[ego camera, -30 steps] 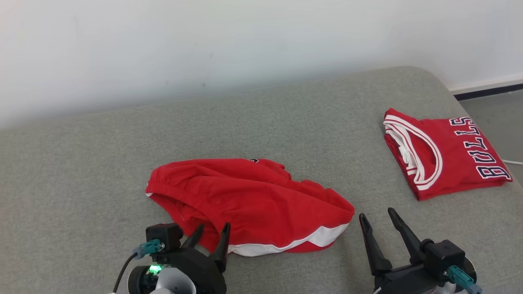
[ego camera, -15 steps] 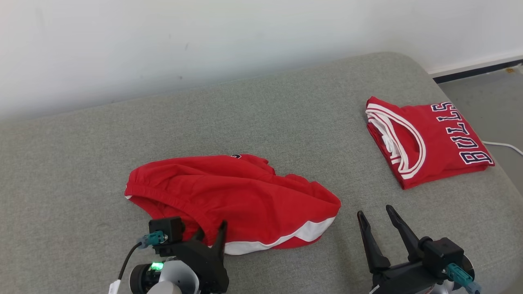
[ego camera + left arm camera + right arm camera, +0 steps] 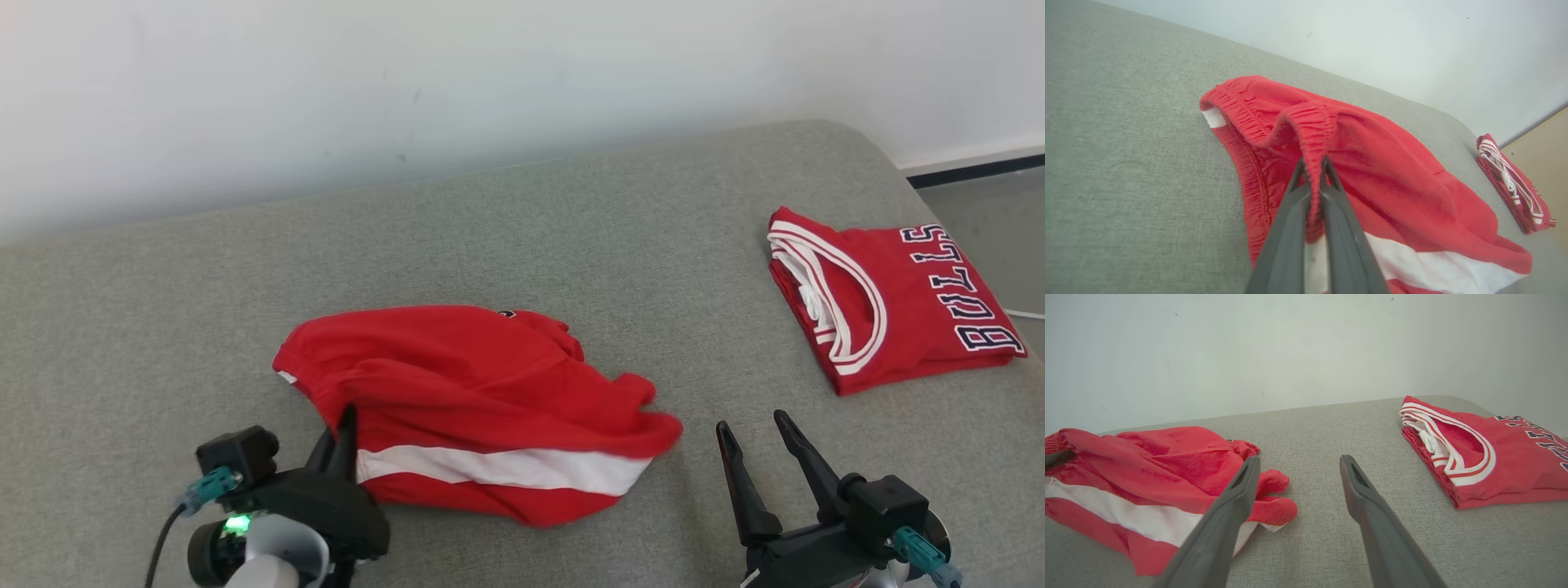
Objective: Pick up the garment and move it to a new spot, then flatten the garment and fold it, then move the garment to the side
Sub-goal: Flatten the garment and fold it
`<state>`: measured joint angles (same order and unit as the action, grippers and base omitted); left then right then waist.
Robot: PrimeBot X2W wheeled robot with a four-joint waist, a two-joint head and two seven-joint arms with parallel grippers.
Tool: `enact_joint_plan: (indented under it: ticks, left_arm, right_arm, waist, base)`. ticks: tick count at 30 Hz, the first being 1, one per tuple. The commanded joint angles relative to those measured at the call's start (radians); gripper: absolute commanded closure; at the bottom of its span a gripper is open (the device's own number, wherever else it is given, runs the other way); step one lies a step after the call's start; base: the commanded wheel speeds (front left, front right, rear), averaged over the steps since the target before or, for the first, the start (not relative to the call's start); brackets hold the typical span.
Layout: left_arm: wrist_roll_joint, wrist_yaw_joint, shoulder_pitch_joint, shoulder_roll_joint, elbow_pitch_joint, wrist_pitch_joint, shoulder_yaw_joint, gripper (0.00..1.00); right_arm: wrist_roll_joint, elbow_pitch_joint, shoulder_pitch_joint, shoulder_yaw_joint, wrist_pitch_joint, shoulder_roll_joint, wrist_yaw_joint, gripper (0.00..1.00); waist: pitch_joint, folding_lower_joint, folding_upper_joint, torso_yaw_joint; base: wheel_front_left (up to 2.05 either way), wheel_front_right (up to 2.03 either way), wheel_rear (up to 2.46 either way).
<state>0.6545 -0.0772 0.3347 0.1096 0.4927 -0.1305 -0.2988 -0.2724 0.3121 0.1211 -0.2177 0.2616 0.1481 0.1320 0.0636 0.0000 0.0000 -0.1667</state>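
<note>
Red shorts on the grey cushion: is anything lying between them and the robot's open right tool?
Nothing visible. Only bare grey cushion separates the right tool from the near end of the red shorts. The folded jersey lies farther right, out of that path. The left tool is shut on the shorts' waistband.

Bright, even, diffuse light throughout.
Only faint, soft shadows are cast under the red shorts (image 3: 482, 408), whose right tip is slightly smeared in the head view; the wrist views are mildly stretched towards their edges.
</note>
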Motion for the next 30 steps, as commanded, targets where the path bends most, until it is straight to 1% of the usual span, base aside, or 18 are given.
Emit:
enact_joint_plan:
  ticks: [1,6,11,12,13,14,16,20,24,27,30]
  left_arm:
    - [-0.002,-0.008,-0.016,0.01,-0.004,-0.009,0.008,1.0]
    - [-0.004,-0.037,-0.035,0.04,0.01,-0.029,0.035,1.0]
    - [-0.005,-0.047,-0.052,0.049,0.031,-0.041,0.04,1.0]
    - [-0.004,-0.047,-0.057,0.049,0.034,-0.044,0.04,0.84]
    - [-0.003,-0.048,-0.06,0.048,0.037,-0.046,0.039,0.53]
    - [-0.001,-0.05,-0.062,0.047,0.037,-0.05,0.041,0.0]
    - [-0.003,-0.048,-0.068,0.047,0.034,-0.062,0.041,0.0]
    - [-0.014,-0.022,-0.096,0.051,0.009,-0.097,0.036,0.0]
    - [-0.034,-0.003,-0.134,0.067,-0.041,-0.128,0.062,0.0]
    - [-0.078,0.004,-0.176,0.068,-0.114,-0.135,0.094,0.0]
    - [-0.14,0.012,-0.24,0.052,-0.222,-0.135,0.147,0.0]
  right_arm:
    - [0.003,0.0,-0.006,0.001,0.004,0.004,-0.002,0.0]
    - [-0.004,0.005,-0.004,-0.009,0.004,0.01,-0.002,0.0]
    - [-0.01,0.013,-0.006,-0.02,0.004,0.016,-0.002,0.0]
    - [-0.011,0.014,-0.007,-0.022,0.004,0.018,-0.002,0.0]
    - [-0.012,0.015,-0.007,-0.023,0.004,0.02,-0.002,0.0]
    - [-0.013,0.016,-0.007,-0.025,0.004,0.022,-0.002,0.0]
    - [-0.014,0.016,-0.009,-0.025,0.004,0.024,-0.002,0.0]
    - [-0.014,0.013,-0.016,-0.023,0.004,0.027,-0.002,0.0]
    - [-0.014,0.012,-0.021,-0.016,0.004,0.029,-0.002,0.0]
    - [-0.013,0.012,-0.025,-0.006,0.004,0.033,-0.002,0.0]
    - [-0.01,0.014,-0.031,0.002,0.004,0.037,-0.002,0.0]
  waist:
    - [-0.007,0.0,0.0,0.009]
    - [-0.017,0.0,0.0,0.016]
    - [-0.032,0.0,0.0,0.013]
    - [-0.034,0.0,0.0,0.012]
    - [-0.036,0.0,0.0,0.012]
    - [-0.037,0.0,0.0,0.011]
    - [-0.04,0.0,0.0,0.01]
    - [-0.047,0.0,0.0,0.013]
    - [-0.056,0.0,0.0,0.025]
    - [-0.066,0.0,0.0,0.04]
    - [-0.076,0.0,0.0,0.059]
  base:
    - [0.0,0.0,0.0]
    - [0.0,0.0,0.0]
    - [0.0,0.0,0.0]
    - [0.0,0.0,0.0]
    - [0.0,0.0,0.0]
    - [0.0,0.0,0.0]
    - [0.0,0.0,0.0]
    - [0.0,0.0,0.0]
    - [0.0,0.0,0.0]
    - [0.0,0.0,0.0]
    - [0.0,0.0,0.0]
